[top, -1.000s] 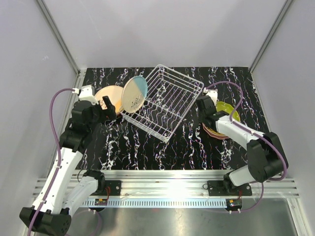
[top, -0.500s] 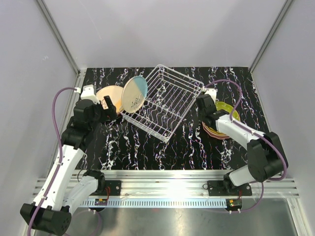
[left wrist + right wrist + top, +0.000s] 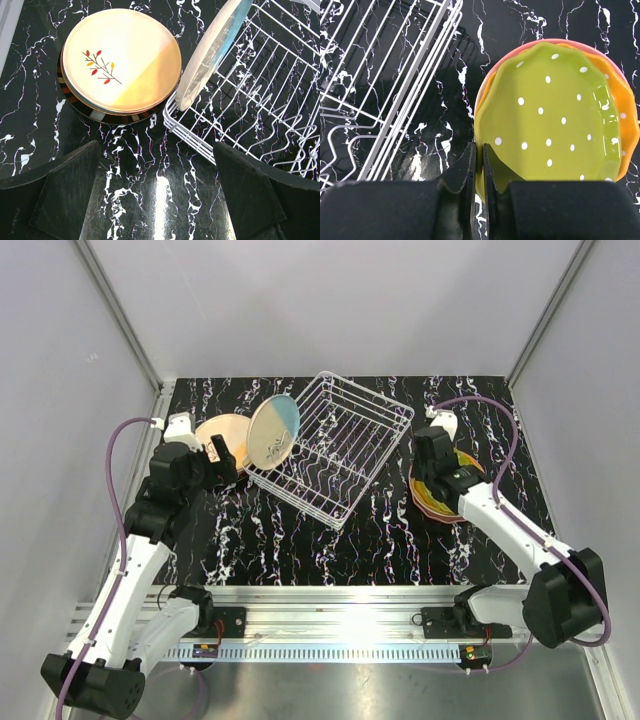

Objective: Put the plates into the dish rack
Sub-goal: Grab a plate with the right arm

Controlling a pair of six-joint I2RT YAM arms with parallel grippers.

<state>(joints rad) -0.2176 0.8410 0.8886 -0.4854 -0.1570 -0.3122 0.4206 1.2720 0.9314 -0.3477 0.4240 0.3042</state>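
The white wire dish rack (image 3: 340, 445) sits skewed at mid-table, with a cream-blue plate (image 3: 273, 430) standing on edge in its left corner. Left of it a peach plate with a sprig motif (image 3: 122, 60) lies on a dark plate (image 3: 95, 114). My left gripper (image 3: 156, 146) hovers open over bare tabletop just in front of that pile. To the right of the rack, a yellow-green dotted plate (image 3: 550, 115) tops an orange plate (image 3: 626, 125) and a pink one (image 3: 530, 46). My right gripper (image 3: 482, 155) is shut on the yellow-green plate's near-left rim.
The tabletop is black marble-patterned. The rack's right rim (image 3: 417, 85) runs a short way left of the right-hand stack. Grey walls and metal posts close in the table on both sides and at the back.
My right wrist has risen over the stack, and its jaws have closed onto the yellow-green plate's rim. The left arm has hardly moved.
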